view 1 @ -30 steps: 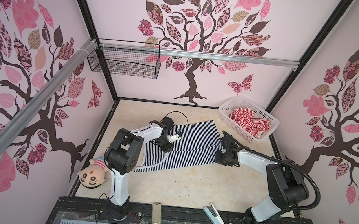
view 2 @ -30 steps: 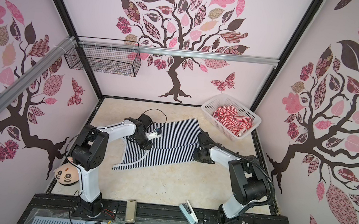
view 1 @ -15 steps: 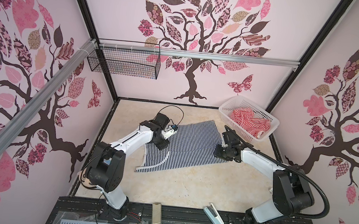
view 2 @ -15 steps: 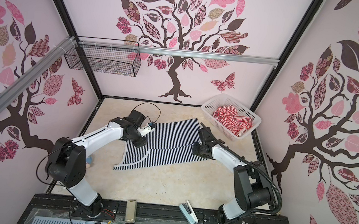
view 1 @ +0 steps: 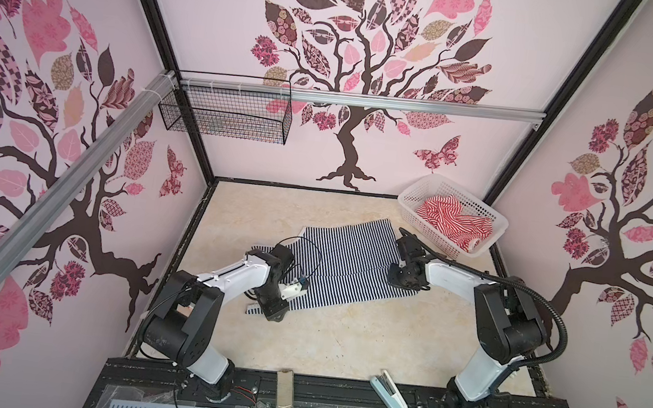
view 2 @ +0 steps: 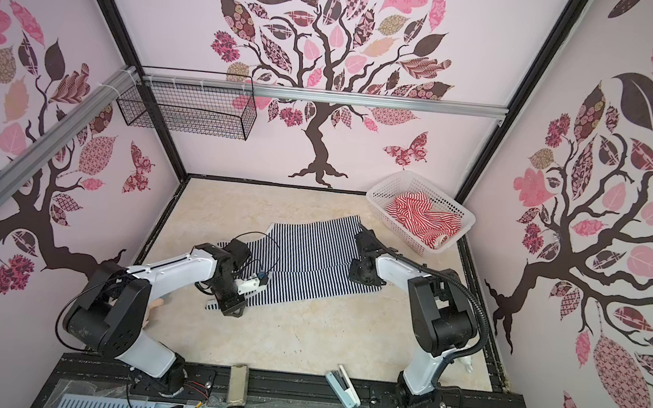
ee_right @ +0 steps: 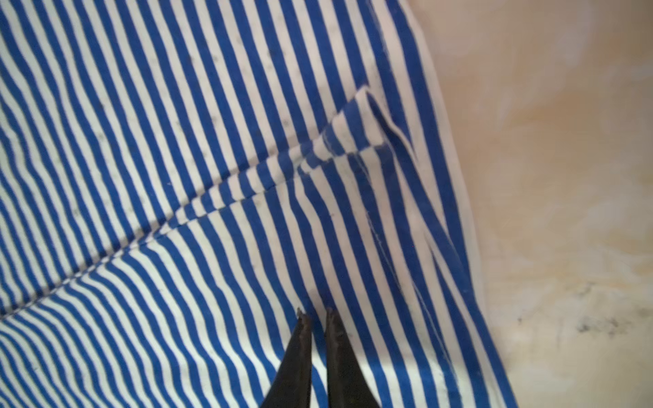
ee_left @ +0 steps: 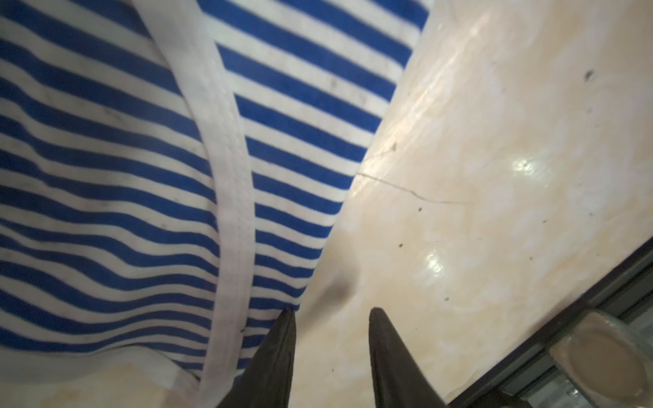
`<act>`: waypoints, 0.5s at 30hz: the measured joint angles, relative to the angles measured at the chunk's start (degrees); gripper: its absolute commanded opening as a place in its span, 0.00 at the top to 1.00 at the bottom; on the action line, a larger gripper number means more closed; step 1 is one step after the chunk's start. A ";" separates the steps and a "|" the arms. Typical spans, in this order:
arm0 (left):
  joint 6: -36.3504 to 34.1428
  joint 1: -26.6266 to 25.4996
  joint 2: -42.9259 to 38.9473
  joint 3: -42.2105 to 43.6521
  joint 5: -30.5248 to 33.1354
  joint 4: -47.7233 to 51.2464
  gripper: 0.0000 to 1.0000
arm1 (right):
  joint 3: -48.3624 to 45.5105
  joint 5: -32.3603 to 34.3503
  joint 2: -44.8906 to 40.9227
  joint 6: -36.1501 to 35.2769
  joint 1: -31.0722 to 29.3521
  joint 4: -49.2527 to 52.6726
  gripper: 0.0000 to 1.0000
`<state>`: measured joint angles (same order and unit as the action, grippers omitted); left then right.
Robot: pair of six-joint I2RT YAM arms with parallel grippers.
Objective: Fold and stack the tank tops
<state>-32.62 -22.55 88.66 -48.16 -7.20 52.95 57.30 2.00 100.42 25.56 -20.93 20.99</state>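
The navy-and-white tank top (view 1: 347,266) (view 2: 310,261) lies spread flat on the beige table. The red-and-white tank top (view 1: 454,221) (view 2: 423,218) sits crumpled in the white basket (view 1: 445,244). My left gripper (view 1: 273,316) (ee_left: 332,311) is open at the navy top's front left strap; one fingertip (ee_left: 286,325) touches the striped edge, with bare table between the fingers. My right gripper (view 1: 393,280) (ee_right: 315,311) is down on the top's right hem. Its jaws are nearly together, with a thin slit. I cannot tell whether cloth is pinched.
The white basket stands in the back right corner. A plush doll (view 2: 156,305) peeks out behind the left arm. A stapler (view 1: 389,392) and a small tan block (view 1: 283,390) lie on the black front rail. A wire basket (view 1: 226,112) hangs on the back wall.
The left arm swung from the top's back left part forward to its front left strap. The right gripper shifted slightly back along the hem, and its jaws narrowed.
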 measured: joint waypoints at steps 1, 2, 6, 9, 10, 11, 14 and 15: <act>-0.17 0.02 0.00 0.68 0.94 -0.39 0.62 | -1.18 -0.28 -0.70 0.04 0.00 -1.38 0.84; -0.31 0.11 -0.02 1.09 1.57 -0.66 0.62 | -2.45 -0.48 -1.53 0.04 -0.07 -2.27 0.83; -1.05 1.55 -0.61 1.46 3.37 -1.77 0.62 | -8.31 -0.24 -5.84 0.68 -1.57 -5.33 0.83; -2.58 4.44 -0.90 1.68 3.54 -1.73 0.63 | -11.82 0.46 -8.87 2.01 -4.31 -6.32 0.83; -3.48 5.81 -1.07 1.75 3.56 -1.57 0.63 | -12.83 0.79 -9.81 2.75 -5.73 -6.40 0.83; -4.02 6.80 -1.25 1.79 3.74 -1.31 0.63 | -13.60 0.98 -10.56 3.32 -7.10 -6.34 0.83; -6.67 10.29 -2.27 1.81 3.98 0.02 0.63 | -15.82 1.05 -12.76 5.84 -11.63 -6.23 0.83; -7.61 11.15 -2.89 1.81 3.91 0.70 0.63 | -16.57 1.03 -13.62 6.75 -13.05 -6.05 0.82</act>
<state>-40.23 -11.40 85.78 -46.35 -3.29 53.65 40.73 3.03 86.80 32.32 -33.98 14.94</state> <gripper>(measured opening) 0.367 0.174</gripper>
